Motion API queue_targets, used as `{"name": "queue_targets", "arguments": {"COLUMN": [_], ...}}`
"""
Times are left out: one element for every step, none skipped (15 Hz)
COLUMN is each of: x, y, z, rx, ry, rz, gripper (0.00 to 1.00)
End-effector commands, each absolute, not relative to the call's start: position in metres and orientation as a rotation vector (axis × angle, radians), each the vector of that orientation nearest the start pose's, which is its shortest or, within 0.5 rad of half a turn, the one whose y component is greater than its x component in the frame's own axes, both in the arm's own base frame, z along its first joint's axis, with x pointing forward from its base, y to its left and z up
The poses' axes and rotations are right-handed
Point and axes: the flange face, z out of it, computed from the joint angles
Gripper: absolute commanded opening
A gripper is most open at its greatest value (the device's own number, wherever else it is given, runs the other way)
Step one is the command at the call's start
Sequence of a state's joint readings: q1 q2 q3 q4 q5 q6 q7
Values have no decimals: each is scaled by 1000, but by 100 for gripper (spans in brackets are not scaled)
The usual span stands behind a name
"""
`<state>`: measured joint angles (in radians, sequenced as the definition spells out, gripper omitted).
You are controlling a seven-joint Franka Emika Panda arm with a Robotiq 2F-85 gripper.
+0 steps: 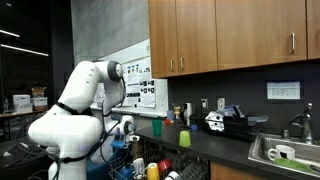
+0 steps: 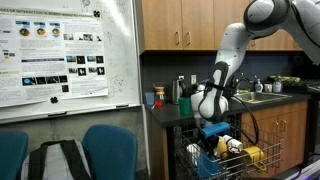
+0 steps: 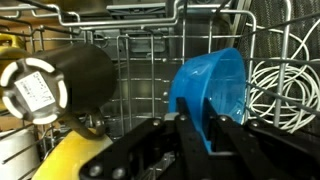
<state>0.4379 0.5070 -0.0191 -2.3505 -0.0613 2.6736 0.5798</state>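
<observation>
Jaws of the gripper point(image 3: 207, 125) pinch the rim wall of the blue cup point(image 3: 225, 80) in the wire rack point(image 3: 140, 60), which looks light, stiff, probably a little slippery.

My arm point(image 1: 72, 112): rounded glossy white shells with dark bands at the joints, left of frame. My claw point(image 3: 196, 128): matte black fingers point(image 3: 150, 145), bottom centre.
</observation>
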Motion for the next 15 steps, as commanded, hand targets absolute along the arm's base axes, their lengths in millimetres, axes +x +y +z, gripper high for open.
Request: {"name": "queue_targets", "arguments": {"x": [430,430,430,429,428,427,425,423,422,420,418,417,414,411,407], "y": [215,220,224,226,227,227,227,225,224,223,221,220,217,214,211], "z": [139,145,150,157,163,170,178,186,193,200,208,215,223,230,237], "rx": [-3243,-3246,-3256,-3270,-3282,-3295,-3307,-3319,-3331,-3336,-3339,-3343,-3344,-3349,-3339], "ry": [162,157,154,155,160,169,181,195,211,231,253,272,295,317,343], "rz": [230,234,234,232,232,225,215,205,194,183,165,149,131,117,100], "gripper": [4,4,4,4,4,4,4,4,4,4,4,4,4,4,4]}}
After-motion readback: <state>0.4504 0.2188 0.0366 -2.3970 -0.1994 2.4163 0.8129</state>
